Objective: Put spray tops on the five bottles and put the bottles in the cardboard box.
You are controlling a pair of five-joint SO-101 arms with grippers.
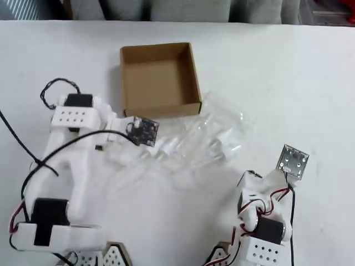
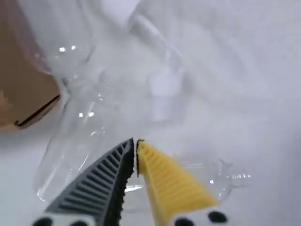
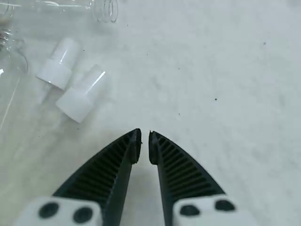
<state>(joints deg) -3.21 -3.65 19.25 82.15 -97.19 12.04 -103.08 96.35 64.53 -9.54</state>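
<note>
2 spray tops [image 3: 75, 96] lie flat, side by side, long axes parallel.

From high up, the clear bottles [image 1: 188, 144] lie in a heap on the bench [image 1: 310, 83] and melt into each other, so I cannot count them. The left arm [image 1: 72, 160] covers one side of the heap. In the left wrist view the bottles are blurry, a white spray top [image 2: 162, 87] is fuzzy, the cardboard box [image 2: 19, 94] is cut off at the edge, and the jaws of the left gripper [image 2: 135, 141] hide part of one bottle [image 2: 221, 181]. In the right wrist view a bottle [image 3: 103, 8] is cut off at the edge
</note>
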